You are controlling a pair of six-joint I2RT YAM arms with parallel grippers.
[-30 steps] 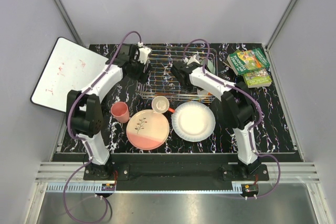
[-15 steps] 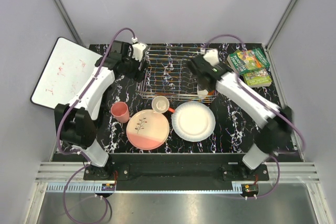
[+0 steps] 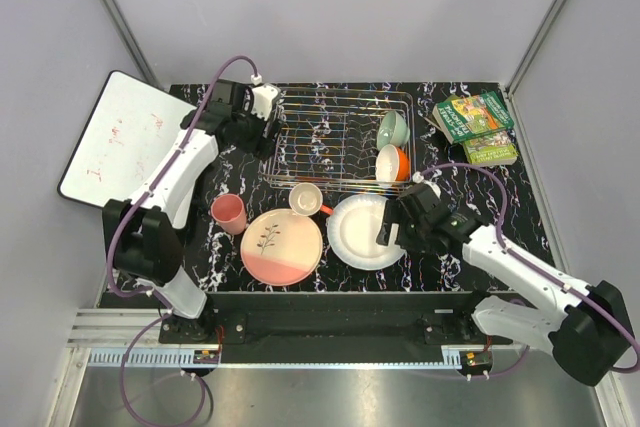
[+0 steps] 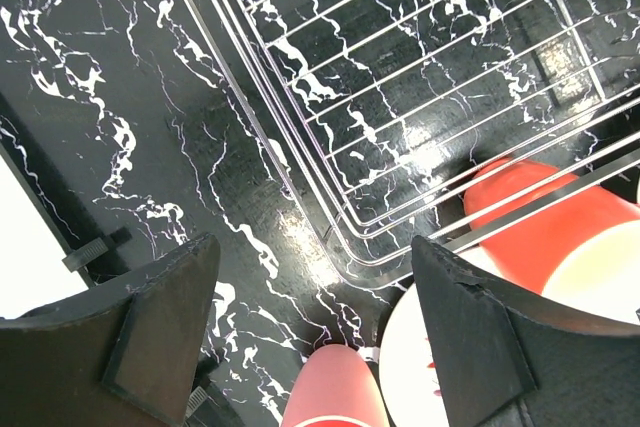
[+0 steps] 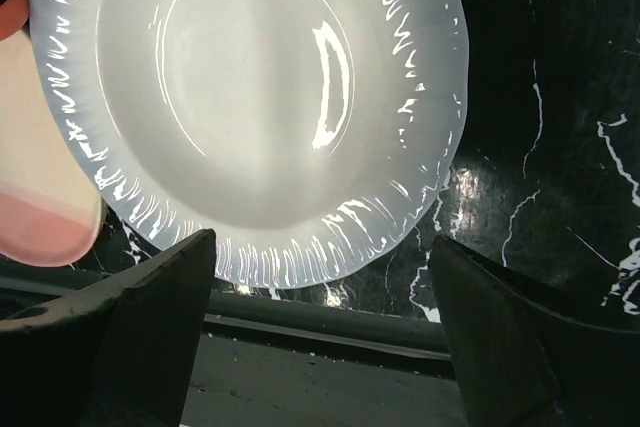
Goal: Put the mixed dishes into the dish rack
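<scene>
Both empty and open: right gripper (image 5: 325,239) above round white plate (image 5: 270,97), left gripper (image 4: 315,247) beside silver wire dish rack (image 4: 400,67).

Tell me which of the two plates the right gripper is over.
The white plate, plain with a ribbed rim; the right gripper is open above its edge. The pink plate with the sprig lies further left.

You can read nothing: red scrawl on the whiteboard (image 3: 120,142) and cover print on the books (image 3: 473,115) are illegible.
</scene>
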